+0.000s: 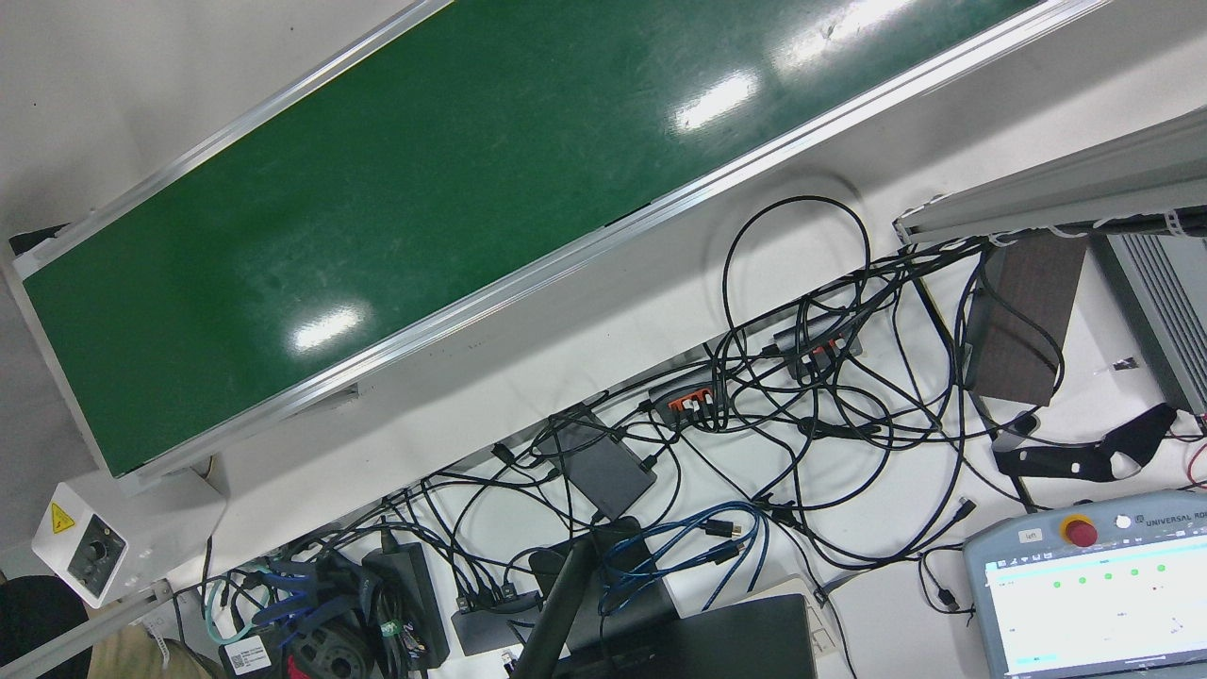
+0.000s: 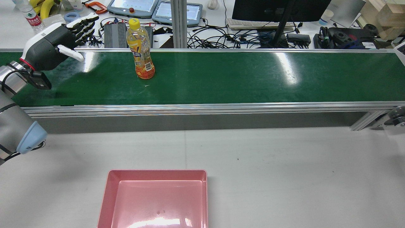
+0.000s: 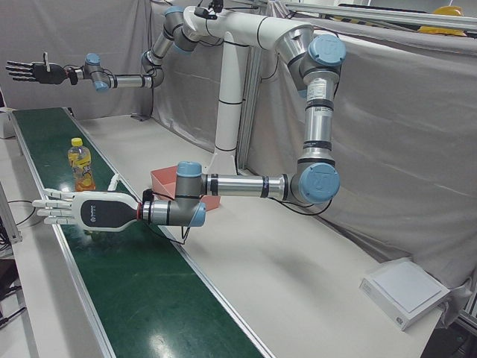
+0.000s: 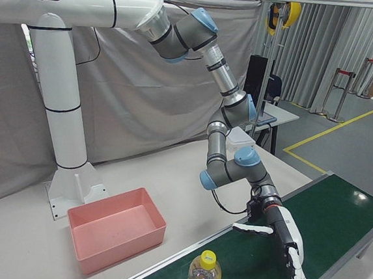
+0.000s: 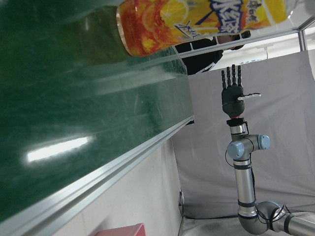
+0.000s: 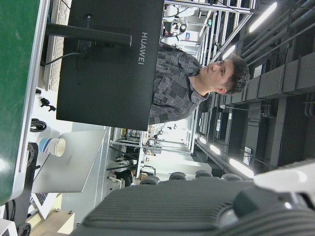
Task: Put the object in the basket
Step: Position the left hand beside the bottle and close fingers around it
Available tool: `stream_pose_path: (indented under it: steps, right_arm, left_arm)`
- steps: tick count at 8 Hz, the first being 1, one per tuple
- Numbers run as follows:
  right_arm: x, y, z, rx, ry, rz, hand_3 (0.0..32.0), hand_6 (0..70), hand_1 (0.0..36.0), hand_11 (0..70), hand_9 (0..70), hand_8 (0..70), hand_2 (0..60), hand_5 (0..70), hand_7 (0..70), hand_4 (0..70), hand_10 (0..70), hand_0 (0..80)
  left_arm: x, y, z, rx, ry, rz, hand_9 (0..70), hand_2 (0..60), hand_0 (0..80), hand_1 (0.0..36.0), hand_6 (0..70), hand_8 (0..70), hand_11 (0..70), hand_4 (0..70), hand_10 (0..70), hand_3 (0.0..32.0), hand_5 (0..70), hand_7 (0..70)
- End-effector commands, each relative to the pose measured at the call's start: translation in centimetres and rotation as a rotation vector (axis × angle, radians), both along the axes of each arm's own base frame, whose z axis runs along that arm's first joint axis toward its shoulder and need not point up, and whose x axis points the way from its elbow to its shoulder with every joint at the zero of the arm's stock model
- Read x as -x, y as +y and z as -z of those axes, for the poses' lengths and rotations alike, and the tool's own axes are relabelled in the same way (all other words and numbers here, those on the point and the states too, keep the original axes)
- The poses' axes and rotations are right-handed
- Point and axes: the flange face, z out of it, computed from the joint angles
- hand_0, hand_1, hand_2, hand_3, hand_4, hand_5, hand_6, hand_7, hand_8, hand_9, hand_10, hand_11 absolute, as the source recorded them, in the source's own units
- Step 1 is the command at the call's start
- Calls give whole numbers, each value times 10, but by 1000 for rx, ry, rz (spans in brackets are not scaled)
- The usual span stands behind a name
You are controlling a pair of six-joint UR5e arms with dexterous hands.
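The long green conveyor belt (image 2: pixel 221 79) runs along the far edge of the pale grey worktop (image 2: pixel 284 174), and the shallow pink plastic basket (image 2: pixel 107 196) sits empty at the near edge, left of centre. The left hand (image 2: pixel 60 38), black and white, hovers above the belt's left end, fingers spread, gripping nothing. The right hand (image 3: pixel 33 71) hangs over the far end, splayed and empty too. The orange drink bottle with the yellow cap (image 2: pixel 140 50) stands upright on the belt, near the left hand.
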Motion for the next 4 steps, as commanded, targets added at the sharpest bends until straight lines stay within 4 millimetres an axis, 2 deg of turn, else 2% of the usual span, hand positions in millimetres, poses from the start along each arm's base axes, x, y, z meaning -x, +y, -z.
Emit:
stream_pose_path:
  steps: [1, 4]
  right_arm:
    - [0, 0, 0, 0, 0, 0, 0, 0, 0, 0, 0, 0, 0, 0, 0, 0, 0, 0]
    - [0, 0, 0, 0, 0, 0, 0, 0, 0, 0, 0, 0, 0, 0, 0, 0, 0, 0]
  left_arm:
    - [-19, 0, 12, -14, -1, -23, 36, 0, 539, 85, 0, 22, 43, 108, 19, 0, 155, 25]
    - [-40, 2, 25, -26, 8, -51, 37, 0, 543, 102, 0, 16, 47, 105, 21, 0, 164, 18]
